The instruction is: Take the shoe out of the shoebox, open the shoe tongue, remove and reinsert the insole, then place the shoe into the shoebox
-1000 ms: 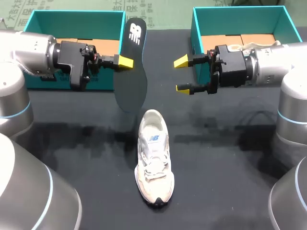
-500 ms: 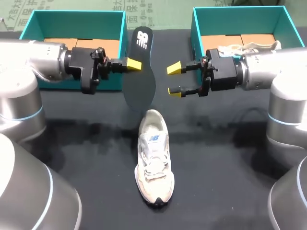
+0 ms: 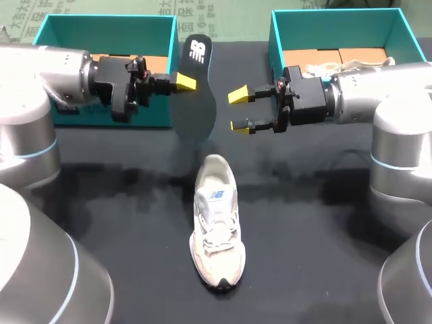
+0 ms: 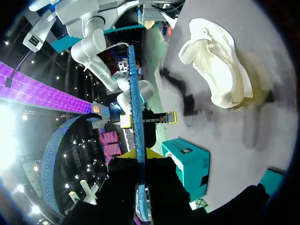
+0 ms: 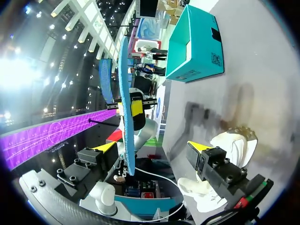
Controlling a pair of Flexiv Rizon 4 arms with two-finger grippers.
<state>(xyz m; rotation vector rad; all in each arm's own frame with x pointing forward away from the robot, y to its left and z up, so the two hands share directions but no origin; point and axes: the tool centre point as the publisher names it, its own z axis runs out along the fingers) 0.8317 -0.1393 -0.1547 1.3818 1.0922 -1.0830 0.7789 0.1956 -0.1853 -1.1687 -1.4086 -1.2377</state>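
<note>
A black insole (image 3: 196, 88) hangs upright above the table, and my left gripper (image 3: 183, 82) is shut on its edge. In the left wrist view the insole (image 4: 136, 112) shows edge-on between that gripper's (image 4: 137, 153) yellow tips. My right gripper (image 3: 239, 110) stands open just right of the insole, facing it without touching. In the right wrist view the insole (image 5: 124, 108) stands ahead of the open right gripper (image 5: 152, 146). The cream shoe (image 3: 216, 226) lies on the black table below both grippers, toe toward the front; it also shows as the shoe (image 4: 218, 61) and the shoe (image 5: 230, 144).
Teal shoeboxes stand at the back: the left box (image 3: 101, 28) behind my left arm, the right box (image 3: 337, 21) behind my right arm with a second pale shoe (image 3: 351, 65) inside. Room lies open either side of the shoe.
My left gripper carried the insole right and slightly back toward the middle. My right gripper moved left, closing the gap to the insole. The shoe stayed put.
</note>
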